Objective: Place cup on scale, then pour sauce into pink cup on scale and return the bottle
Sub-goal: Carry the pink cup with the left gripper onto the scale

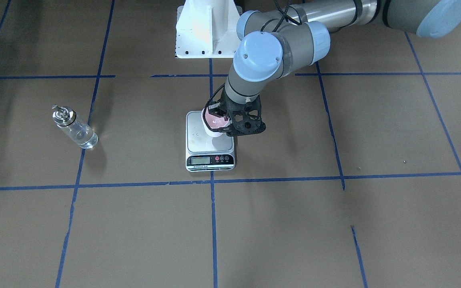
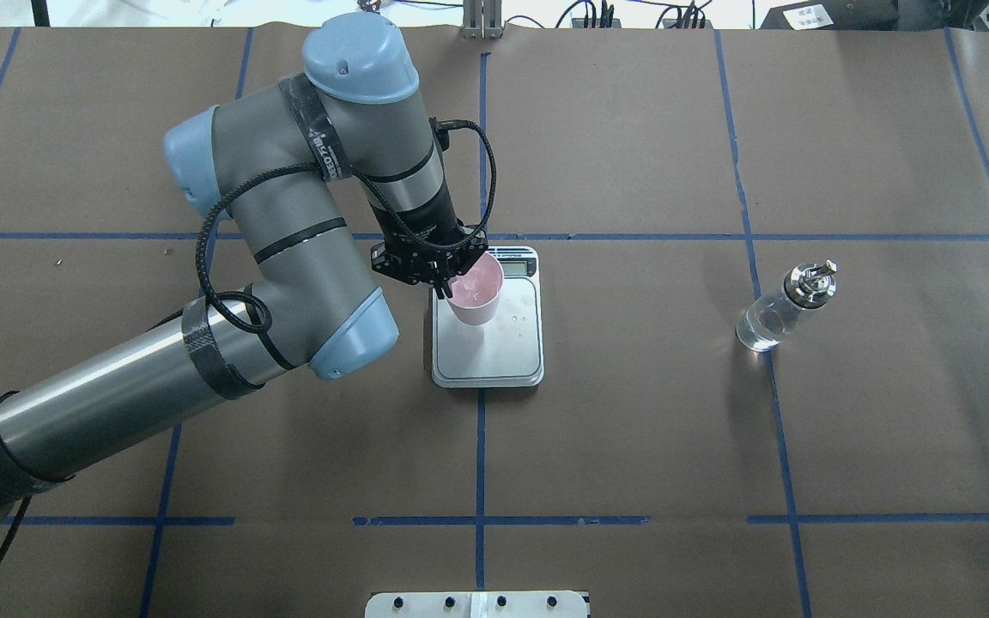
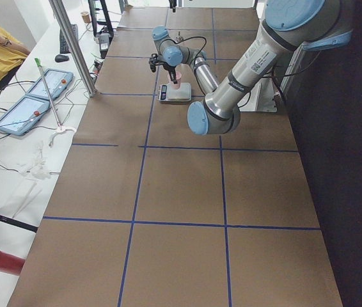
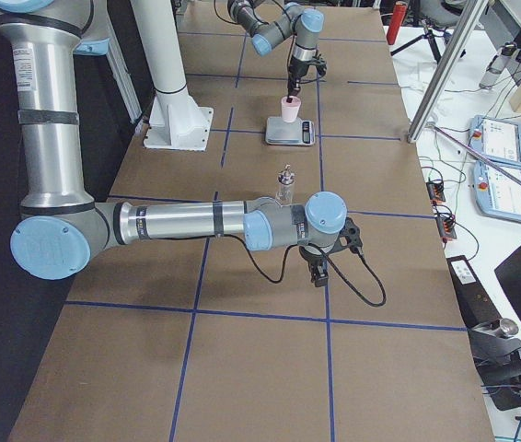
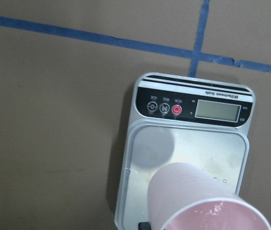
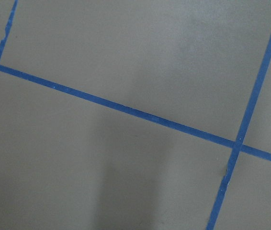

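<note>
Hanging over the scale (image 2: 503,348), the left gripper (image 2: 445,279) is seen clamped on the rim of the cup (image 2: 476,296), at the side of the rim nearest that arm. The cup is held open end up, slightly tilted, above the steel platform, toward the display end and the platform's left edge; whether its base touches the platform cannot be told. A few small drops are seen on the platform just beside the cup. The scale lies flat on the brown table (image 2: 632,412), across a blue tape line (image 2: 480,446), with its black display strip turned away from the robot. The bottle (image 2: 782,311) stands upright on the table, well apart from the scale on the robot's right, with its silver spout cap on top. The right gripper (image 4: 318,270) is shown only in the side view, low over the table and apart from the bottle; its fingers are apart
</note>
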Available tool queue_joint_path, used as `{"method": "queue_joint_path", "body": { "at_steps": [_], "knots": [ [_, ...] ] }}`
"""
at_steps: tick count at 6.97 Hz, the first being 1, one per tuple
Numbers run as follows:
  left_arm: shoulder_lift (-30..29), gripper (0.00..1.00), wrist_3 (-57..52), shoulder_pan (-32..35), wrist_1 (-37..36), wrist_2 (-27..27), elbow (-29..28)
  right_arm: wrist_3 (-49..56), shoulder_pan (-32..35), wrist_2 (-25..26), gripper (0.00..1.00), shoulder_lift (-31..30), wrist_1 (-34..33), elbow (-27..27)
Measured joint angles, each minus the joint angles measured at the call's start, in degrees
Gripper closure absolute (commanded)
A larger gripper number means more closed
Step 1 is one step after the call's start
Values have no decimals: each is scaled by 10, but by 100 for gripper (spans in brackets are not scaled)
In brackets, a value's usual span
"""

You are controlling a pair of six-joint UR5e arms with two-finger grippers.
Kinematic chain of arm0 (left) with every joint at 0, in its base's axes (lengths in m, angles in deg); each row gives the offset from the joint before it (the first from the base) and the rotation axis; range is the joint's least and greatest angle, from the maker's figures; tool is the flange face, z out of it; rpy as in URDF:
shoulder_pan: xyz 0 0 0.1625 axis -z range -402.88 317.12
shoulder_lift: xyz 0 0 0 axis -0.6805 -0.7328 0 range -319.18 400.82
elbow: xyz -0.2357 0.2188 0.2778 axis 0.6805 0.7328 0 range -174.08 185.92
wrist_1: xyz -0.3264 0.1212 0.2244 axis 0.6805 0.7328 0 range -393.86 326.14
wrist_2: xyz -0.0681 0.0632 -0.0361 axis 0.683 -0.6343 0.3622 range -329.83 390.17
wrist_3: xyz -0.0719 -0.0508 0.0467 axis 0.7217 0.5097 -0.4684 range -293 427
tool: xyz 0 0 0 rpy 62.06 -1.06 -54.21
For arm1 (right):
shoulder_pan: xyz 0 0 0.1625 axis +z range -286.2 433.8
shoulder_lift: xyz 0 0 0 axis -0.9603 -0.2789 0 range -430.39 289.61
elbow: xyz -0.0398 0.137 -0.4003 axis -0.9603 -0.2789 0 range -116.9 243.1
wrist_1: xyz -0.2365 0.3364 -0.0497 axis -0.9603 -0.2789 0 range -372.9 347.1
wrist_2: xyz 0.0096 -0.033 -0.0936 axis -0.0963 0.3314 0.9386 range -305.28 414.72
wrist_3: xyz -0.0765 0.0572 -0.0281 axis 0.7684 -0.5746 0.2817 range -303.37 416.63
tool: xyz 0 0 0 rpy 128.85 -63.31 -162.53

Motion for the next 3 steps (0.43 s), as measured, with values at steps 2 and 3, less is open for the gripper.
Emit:
{"method": "queue_joint_path", "body": {
  "at_steps": [2, 3],
  "knots": [
    [-2, 100, 5, -11, 13, -13, -8, 0, 0, 0, 0, 0, 0, -1],
    [-2, 100, 5, -14, 24, -17, -13, 0, 0, 0, 0, 0, 0, -1]
  ]
}}
